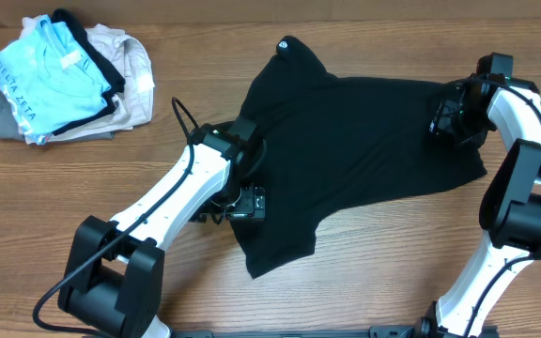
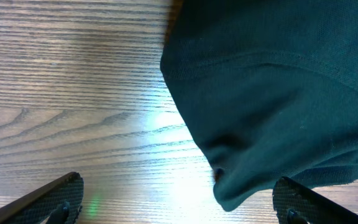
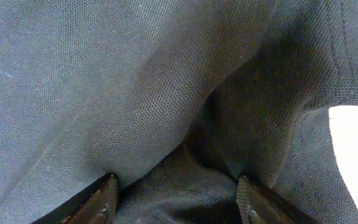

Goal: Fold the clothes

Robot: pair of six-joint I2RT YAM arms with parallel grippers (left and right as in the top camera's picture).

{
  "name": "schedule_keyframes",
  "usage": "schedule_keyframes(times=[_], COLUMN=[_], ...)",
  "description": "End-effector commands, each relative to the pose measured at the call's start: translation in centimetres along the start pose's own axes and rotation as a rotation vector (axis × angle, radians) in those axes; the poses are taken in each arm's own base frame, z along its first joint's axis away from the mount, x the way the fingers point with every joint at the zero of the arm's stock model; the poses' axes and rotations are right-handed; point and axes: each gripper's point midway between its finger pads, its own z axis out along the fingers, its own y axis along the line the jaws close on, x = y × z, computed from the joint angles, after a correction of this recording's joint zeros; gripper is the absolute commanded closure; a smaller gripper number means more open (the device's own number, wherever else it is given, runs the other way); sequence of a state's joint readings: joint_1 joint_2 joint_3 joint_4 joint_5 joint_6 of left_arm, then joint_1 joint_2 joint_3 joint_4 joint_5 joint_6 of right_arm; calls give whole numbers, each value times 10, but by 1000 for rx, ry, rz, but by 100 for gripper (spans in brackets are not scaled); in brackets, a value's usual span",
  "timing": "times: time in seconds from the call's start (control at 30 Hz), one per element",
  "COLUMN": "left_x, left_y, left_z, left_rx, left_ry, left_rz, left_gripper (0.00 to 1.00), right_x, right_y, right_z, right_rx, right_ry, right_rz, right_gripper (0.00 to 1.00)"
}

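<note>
The clothes [image 1: 364,141], a black T-shirt, lie spread across the wooden table. My left gripper [image 1: 247,202] sits at the shirt's left edge, low over the table. In the left wrist view that gripper [image 2: 179,186] is wide open. A rounded corner of the clothes [image 2: 272,81] lies just inside its right finger [image 2: 303,202]. My right gripper [image 1: 454,117] presses into the shirt's far right corner. In the right wrist view its jaws [image 3: 176,183] stand apart, with a fold of the clothes [image 3: 104,81] bunched between them.
A pile of other garments [image 1: 64,80], light blue, beige and grey, lies at the far left of the table. Bare wood [image 2: 73,93] shows to the left of the shirt. The right arm's base [image 1: 524,216] stands at the table's near edge.
</note>
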State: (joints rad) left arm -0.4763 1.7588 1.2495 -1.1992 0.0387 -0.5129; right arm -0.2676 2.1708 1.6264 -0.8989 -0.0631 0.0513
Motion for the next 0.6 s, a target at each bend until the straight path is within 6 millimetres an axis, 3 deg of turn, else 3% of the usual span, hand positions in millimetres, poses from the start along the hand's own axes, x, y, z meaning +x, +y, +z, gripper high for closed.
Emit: schedule_keyframes(times=[0.0,0.3,0.57], left_x=[2,2,2], left_y=[-2,-2,-2], left_z=[0,0,0], left_rx=[10,9,9], left_ry=[4,5,5], left_rz=[29,30,30], left_gripper=[0,0,0], right_x=[-6,-4,-7], right_y=[-3,2,2], right_z=[-3,-3,-3], right_rx=[15,-11,-12], right_ry=[-18,-11,-21], right_rz=[22,35,56], right_gripper=[39,61,96])
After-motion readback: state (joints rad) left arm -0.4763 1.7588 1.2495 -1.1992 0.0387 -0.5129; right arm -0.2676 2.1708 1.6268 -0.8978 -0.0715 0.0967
